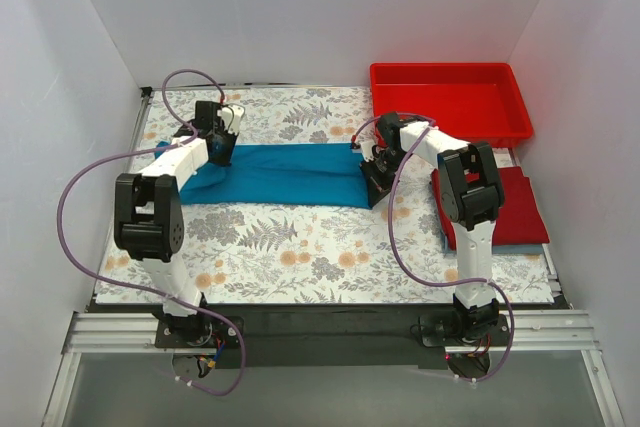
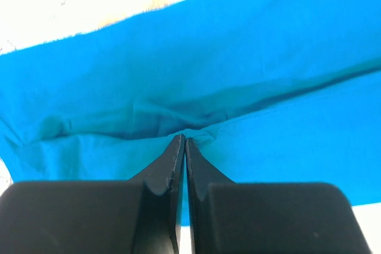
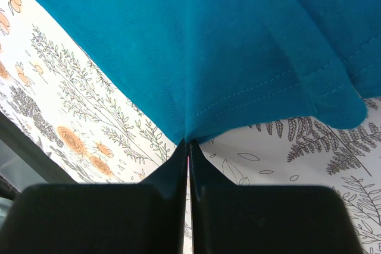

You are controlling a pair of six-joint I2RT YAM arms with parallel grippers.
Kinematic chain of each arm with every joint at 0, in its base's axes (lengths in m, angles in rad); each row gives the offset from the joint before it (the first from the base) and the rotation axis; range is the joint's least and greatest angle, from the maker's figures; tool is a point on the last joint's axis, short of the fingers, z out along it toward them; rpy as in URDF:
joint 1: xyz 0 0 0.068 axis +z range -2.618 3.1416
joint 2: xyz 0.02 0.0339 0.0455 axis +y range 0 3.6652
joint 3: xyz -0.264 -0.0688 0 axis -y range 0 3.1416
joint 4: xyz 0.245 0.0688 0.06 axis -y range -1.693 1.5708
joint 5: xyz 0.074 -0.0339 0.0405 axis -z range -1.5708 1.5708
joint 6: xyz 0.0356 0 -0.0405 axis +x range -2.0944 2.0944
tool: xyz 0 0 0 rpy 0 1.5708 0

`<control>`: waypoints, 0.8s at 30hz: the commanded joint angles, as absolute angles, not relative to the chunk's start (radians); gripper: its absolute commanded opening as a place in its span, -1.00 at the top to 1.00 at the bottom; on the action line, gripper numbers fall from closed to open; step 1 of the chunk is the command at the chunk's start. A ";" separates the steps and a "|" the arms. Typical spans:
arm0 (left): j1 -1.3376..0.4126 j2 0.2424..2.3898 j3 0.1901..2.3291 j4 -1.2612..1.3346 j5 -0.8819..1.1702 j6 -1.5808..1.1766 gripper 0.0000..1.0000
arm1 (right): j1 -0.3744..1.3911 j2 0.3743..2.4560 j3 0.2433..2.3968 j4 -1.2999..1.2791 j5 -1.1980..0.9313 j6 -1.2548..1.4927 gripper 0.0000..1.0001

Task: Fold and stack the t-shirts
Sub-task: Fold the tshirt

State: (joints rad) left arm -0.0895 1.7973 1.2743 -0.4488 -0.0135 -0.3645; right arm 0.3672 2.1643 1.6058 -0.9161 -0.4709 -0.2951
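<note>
A teal-blue t-shirt (image 1: 285, 174) lies stretched as a long band across the floral table between the two arms. My left gripper (image 1: 222, 147) is at its left end, jaws shut and pinching a fold of the teal cloth (image 2: 196, 105). At the right end my right gripper (image 1: 378, 179) is shut on the hemmed edge of the same shirt (image 3: 202, 46). A folded red t-shirt (image 1: 505, 209) rests at the right of the table, with a bluish one (image 1: 510, 248) showing only as a thin edge beneath it.
A rigid red plastic tray (image 1: 450, 99) stands at the back right, just behind the right arm. White walls enclose the table on three sides. Purple cables loop from both arms. Floral tabletop (image 1: 300, 247) lies bare in front of the teal shirt.
</note>
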 commanded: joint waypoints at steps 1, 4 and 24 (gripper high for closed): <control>-0.097 1.839 1.334 -0.422 -0.002 -0.377 1.00 | 0.368 2.129 1.586 -0.928 -0.468 -0.316 0.97; -0.097 1.885 1.370 -0.417 -0.002 -0.387 0.99 | 0.368 2.126 1.583 -0.927 -0.469 -0.316 0.97; 0.165 1.715 1.344 -0.707 0.167 -0.446 0.19 | 0.390 1.982 1.646 -1.000 -0.391 -0.454 0.28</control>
State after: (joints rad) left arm 0.1204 1.7065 1.3258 -0.6067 0.1196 -0.4274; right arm 0.3733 2.0624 1.5810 -0.9585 -0.3946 -0.4076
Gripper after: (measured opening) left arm 0.413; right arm 0.345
